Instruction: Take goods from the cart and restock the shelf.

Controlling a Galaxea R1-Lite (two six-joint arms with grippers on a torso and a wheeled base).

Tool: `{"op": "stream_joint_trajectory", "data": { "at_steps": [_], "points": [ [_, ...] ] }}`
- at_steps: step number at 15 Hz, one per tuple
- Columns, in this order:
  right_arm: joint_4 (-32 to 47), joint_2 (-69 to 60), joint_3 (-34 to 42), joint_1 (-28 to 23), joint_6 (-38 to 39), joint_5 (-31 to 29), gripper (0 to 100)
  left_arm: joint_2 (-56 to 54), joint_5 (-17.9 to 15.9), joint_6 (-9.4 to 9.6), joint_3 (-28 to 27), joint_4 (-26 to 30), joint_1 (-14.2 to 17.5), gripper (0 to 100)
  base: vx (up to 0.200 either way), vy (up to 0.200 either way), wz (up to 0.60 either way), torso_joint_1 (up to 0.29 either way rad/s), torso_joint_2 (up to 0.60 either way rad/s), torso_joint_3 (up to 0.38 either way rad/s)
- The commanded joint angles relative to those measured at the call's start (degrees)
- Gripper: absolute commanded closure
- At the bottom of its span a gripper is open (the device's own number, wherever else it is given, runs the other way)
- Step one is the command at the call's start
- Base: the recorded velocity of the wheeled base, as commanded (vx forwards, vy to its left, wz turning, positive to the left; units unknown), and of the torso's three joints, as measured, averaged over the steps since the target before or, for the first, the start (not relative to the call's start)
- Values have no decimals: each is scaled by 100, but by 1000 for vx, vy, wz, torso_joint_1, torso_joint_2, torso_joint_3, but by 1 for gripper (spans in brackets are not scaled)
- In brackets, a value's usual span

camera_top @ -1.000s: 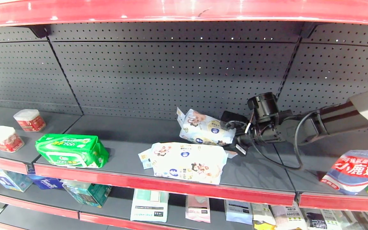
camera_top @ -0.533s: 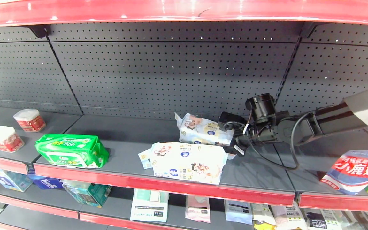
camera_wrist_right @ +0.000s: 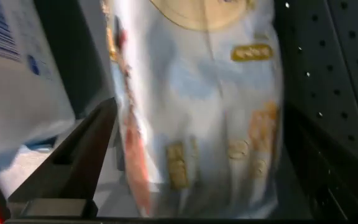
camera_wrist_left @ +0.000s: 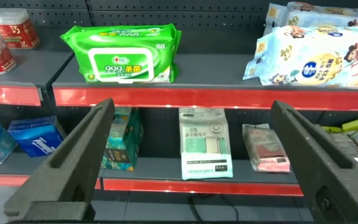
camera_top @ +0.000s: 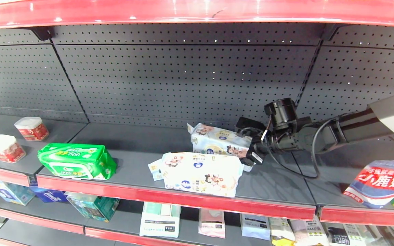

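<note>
A cartoon-print wipes pack (camera_top: 217, 141) lies on the grey shelf (camera_top: 139, 141) near the pegboard back. My right gripper (camera_top: 247, 142) is at its right end, open around it. In the right wrist view the pack (camera_wrist_right: 197, 93) sits between the dark fingers (camera_wrist_right: 73, 168). A second, matching pack (camera_top: 202, 173) lies just in front of it at the red shelf lip. My left gripper (camera_wrist_left: 192, 106) hangs open and holds nothing, low in front of the shelves, facing the green pack and the lower shelf.
A green wipes pack (camera_top: 77, 160) lies left of centre, with two red-labelled tubs (camera_top: 31, 128) farther left. A red-and-blue bag (camera_top: 381, 182) stands at the right. Bare shelf runs between the green pack and the cartoon packs. The lower shelf (camera_wrist_left: 166, 180) holds several packets.
My right gripper has lowered the rear cartoon pack from a tilted, raised pose until it lies flat on the shelf behind the front pack. The other goods have stayed put.
</note>
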Motion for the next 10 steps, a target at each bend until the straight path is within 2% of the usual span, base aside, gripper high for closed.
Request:
{"op": "stream_joint_trajectory", "data": {
  "at_steps": [1,5,8,10],
  "points": [
    [0,-146,85,-91,10,-142,0,9,1,-1,2,-1,2,0,0,0,0,0,0,0],
    [-26,-418,516,-241,151,-484,0,-8,1,-1,2,-1,2,0,0,0,0,0,0,0],
    [-264,-453,569,-205,660,-783,0,-8,1,-1,2,-1,2,0,0,0,0,0,0,0],
    [-343,-453,560,-197,687,-906,0,-8,1,-1,2,-1,2,0,0,0,0,0,0,0]
  ]
}}
